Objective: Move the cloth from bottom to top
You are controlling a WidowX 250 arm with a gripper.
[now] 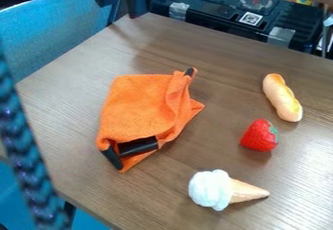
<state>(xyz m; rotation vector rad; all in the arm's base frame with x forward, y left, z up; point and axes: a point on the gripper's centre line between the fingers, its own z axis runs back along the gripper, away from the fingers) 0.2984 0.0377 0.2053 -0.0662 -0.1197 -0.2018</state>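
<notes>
A: Nearest first. Anything to mind?

B: Ice cream cone (229, 190) at the near side of the desk (162, 205), then the strawberry (259, 136) just beyond. Best to leave both alone, well out of the cloth's way.

A: And the cloth (139, 108)?

B: Left of the middle of the desk, orange, lying rumpled and partly folded. At its near end, a pointed corner and dark patches. Probably a poor place to pinch: too flat, too easy to slip off.

A: Better to grip where, then?

B: Along the raised fold on the right side, toward the far half. Come straight down over the fold, straddle the ridge, press lightly into the fabric, then close. Aim for more than one layer, without scraping the wood.

A: Bread (282, 97) over to the right. Any trouble?

B: Little, with a path kept to the left of it.

A: And the claw (121, 10)?

B: Open by the look of it, fingers apart and holding nothing, up by the far left corner of the desk. Likely step in hand: approach and grasp. After that, lift just enough to free the trailing near corner, carry toward the far edge, and lower gently before release. Stop short of the black case (228, 9) beyond.
</notes>
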